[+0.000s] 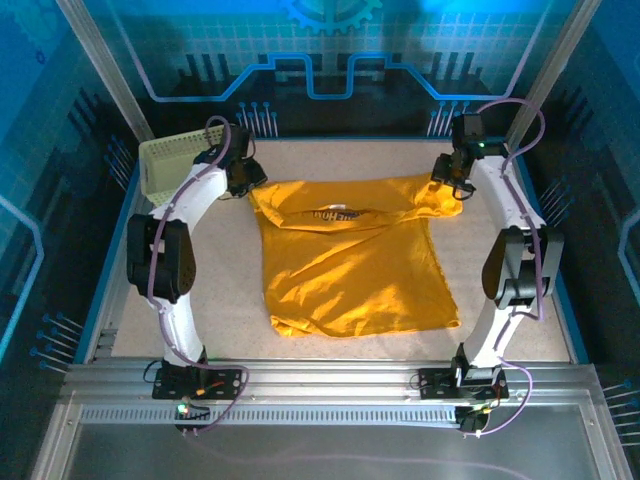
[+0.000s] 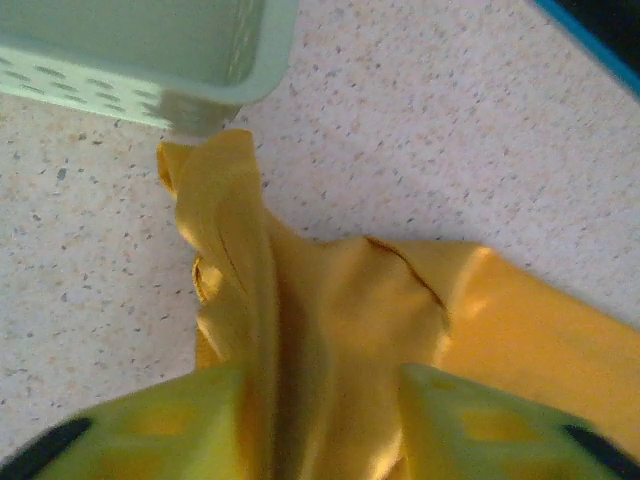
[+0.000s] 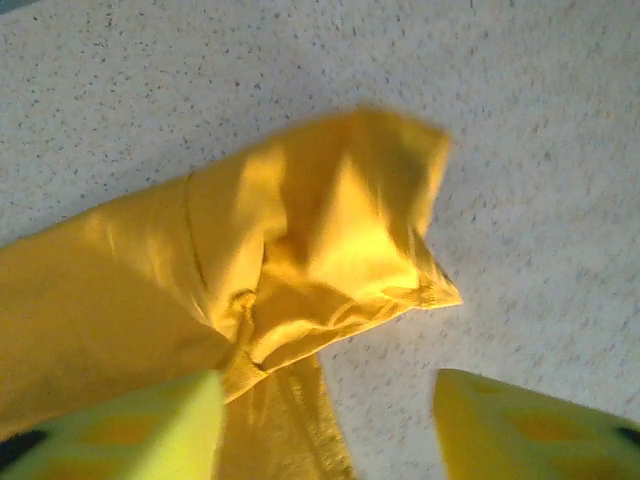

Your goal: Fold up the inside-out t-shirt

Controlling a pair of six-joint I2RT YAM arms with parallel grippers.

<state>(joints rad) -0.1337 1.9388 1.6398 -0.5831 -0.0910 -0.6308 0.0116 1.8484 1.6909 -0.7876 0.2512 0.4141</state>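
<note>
Tabletop (image 1: 230, 335) holds t-shirt (image 1: 350, 270), collar far, hem near; left claw (image 2: 320, 385), right claw (image 3: 330, 395) seemingly spread.

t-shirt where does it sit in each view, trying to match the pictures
Top external: t-shirt spread mid-table between the arms, top edge folded over.
Left wrist: a bunched corner, centre to bottom, its tip by the basket.
Right wrist: a crumpled corner across left and centre.
Shared landmark: the speckled table under it in all three.
</note>
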